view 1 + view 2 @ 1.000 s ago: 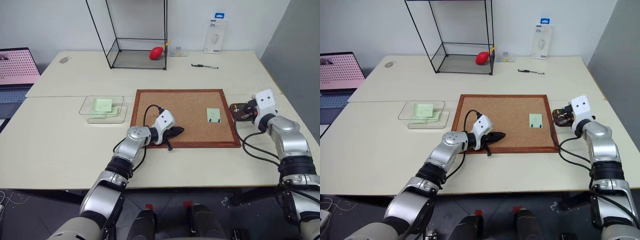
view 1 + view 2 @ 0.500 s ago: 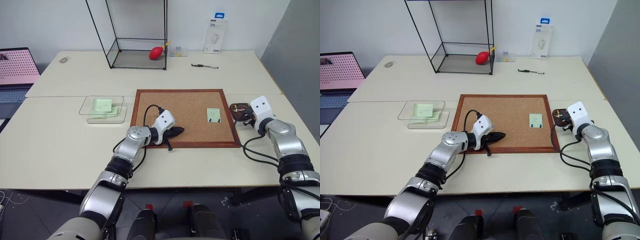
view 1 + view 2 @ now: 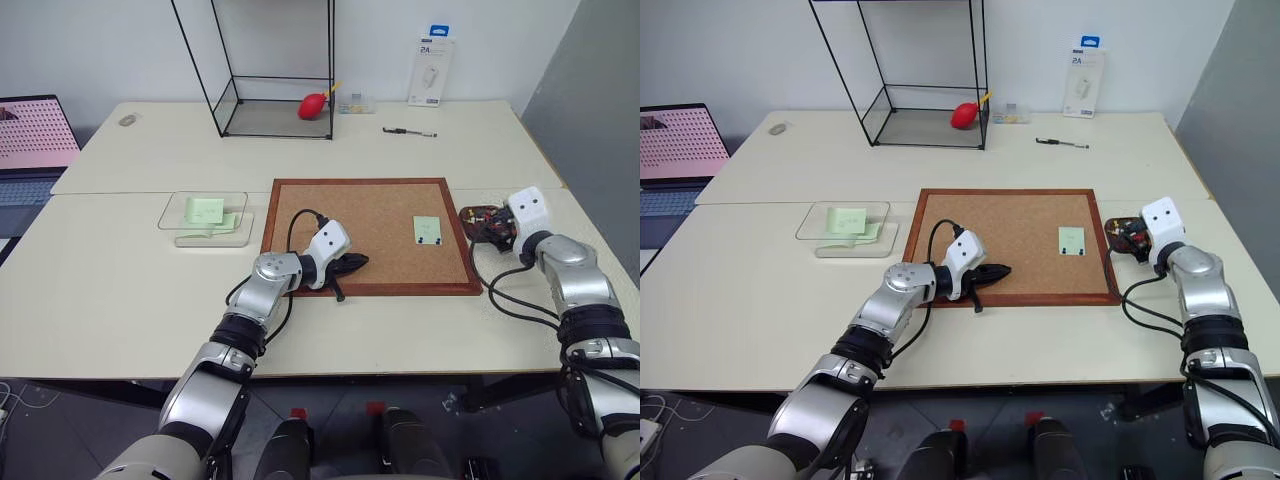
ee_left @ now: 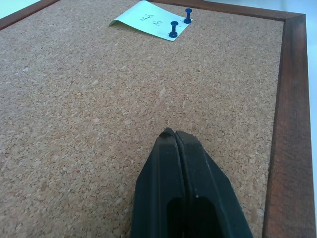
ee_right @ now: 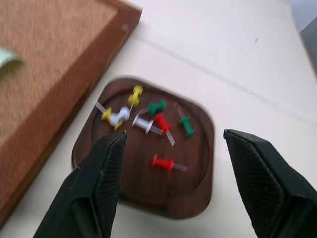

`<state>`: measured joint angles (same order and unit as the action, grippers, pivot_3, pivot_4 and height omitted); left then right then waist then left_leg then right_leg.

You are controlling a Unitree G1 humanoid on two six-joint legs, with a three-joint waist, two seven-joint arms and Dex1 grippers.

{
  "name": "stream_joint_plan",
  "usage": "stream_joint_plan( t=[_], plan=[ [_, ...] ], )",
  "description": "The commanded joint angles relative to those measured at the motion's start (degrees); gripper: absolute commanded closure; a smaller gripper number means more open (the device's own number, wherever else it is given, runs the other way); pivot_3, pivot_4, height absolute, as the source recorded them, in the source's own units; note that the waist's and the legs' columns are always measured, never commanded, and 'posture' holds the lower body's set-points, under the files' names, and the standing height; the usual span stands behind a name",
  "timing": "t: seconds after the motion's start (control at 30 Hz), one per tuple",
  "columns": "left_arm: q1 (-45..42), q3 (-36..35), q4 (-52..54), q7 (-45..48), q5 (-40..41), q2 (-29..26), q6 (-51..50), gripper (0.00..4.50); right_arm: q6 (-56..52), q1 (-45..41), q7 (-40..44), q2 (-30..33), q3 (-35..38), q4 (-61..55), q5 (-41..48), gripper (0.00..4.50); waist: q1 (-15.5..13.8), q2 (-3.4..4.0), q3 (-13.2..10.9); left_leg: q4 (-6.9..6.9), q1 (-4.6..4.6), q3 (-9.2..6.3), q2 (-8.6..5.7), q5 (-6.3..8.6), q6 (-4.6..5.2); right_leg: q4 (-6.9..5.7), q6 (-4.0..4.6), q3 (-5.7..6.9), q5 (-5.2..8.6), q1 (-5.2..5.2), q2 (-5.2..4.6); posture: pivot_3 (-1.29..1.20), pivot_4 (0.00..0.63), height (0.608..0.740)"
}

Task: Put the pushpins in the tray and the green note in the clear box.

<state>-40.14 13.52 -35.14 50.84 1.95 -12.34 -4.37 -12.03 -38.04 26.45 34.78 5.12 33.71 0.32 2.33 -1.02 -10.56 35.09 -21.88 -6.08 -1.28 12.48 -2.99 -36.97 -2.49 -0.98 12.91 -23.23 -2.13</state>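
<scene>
Above the tray (image 5: 148,153) of pushpins (image 5: 162,162), the right pincer (image 5: 173,148) is released; the left pincer (image 4: 176,136) is clenched, empty.

1. i see even, bright, diffuse room light over the whole tabletop (image 3: 130,300); no hard-edged shadows from the head views.
2. shadows are soft and short: a faint one under the left pincer (image 3: 352,264) on the cork board (image 3: 380,215), another pale one under the clear box (image 3: 205,218).
3. the head views are sharp from near edge to far wall, with mild bowing of straight lines toward the frame edges.
4. left wrist view: crisp cork grain mid-frame; the close black fingertips (image 4: 173,144) go slightly soft.
5. right wrist view is smeared; the pushpins (image 5: 162,162) and the tray (image 5: 198,183) rim look blurred, with a dull sheen on the wood.
</scene>
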Motion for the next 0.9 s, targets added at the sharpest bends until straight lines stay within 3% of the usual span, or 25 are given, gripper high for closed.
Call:
stream_joint_plan(
  t=[0.03,0.2,0.57,0.67,0.7,0.9],
  plan=[
    [1.54,1.73,-1.9,0.75,-1.73,-0.07,-0.83,4.5,-1.58,4.6,5.8,-0.3,2.55,-10.19,6.19,1.16,-0.07,0.0,0.0,0.0,0.0,-0.01,0.01,0.0,0.0,0.01,0.0,0.01,0.0,0.01,0.0,0.0,0.15,0.74],
    [1.19,1.68,-2.39,0.77,-1.83,-0.01,-0.7,4.5,-4.62,9.38,7.29,-4.55,2.0,-16.91,10.03,1.16,0.01,0.0,0.02,0.01,0.04,0.01,0.01,0.0,0.0,-0.01,-0.01,-0.01,0.0,0.04,0.0,0.0,0.15,0.74],
    [1.14,1.66,-2.09,0.79,-1.94,-0.24,-0.98,4.5,-4.31,8.42,4.93,-9.44,0.44,-14.39,8.74,1.16,-0.06,0.01,0.02,0.04,0.04,-0.02,0.0,0.0,0.0,-0.02,-0.02,0.01,-0.01,0.04,0.0,0.0,0.15,0.74],
    [1.12,1.61,-2.15,0.83,-1.95,-0.35,-0.93,4.5,-4.0,7.75,4.75,-9.76,0.23,-13.14,8.39,1.53,-0.06,0.01,0.02,0.04,0.04,-0.01,0.0,0.0,0.0,-0.02,-0.02,0.01,-0.01,0.04,0.0,0.0,0.15,0.74],
    [1.16,1.63,-2.06,0.8,-1.95,-0.33,-0.97,4.5,-4.05,7.66,4.93,-9.73,0.12,-12.95,8.38,1.87,-0.06,0.01,0.02,0.03,0.05,-0.01,0.01,0.0,0.0,-0.02,-0.02,0.02,-0.01,0.04,0.0,0.0,0.15,0.74],
    [1.37,1.66,-1.81,0.73,-1.97,-0.38,-1.04,4.5,-5.01,7.86,6.21,-9.61,-0.53,-13.05,8.45,2.87,-0.03,0.01,0.02,0.03,0.04,-0.01,0.01,0.0,0.0,-0.02,-0.02,0.01,-0.01,0.04,0.0,0.0,0.15,0.74]
  ],
)
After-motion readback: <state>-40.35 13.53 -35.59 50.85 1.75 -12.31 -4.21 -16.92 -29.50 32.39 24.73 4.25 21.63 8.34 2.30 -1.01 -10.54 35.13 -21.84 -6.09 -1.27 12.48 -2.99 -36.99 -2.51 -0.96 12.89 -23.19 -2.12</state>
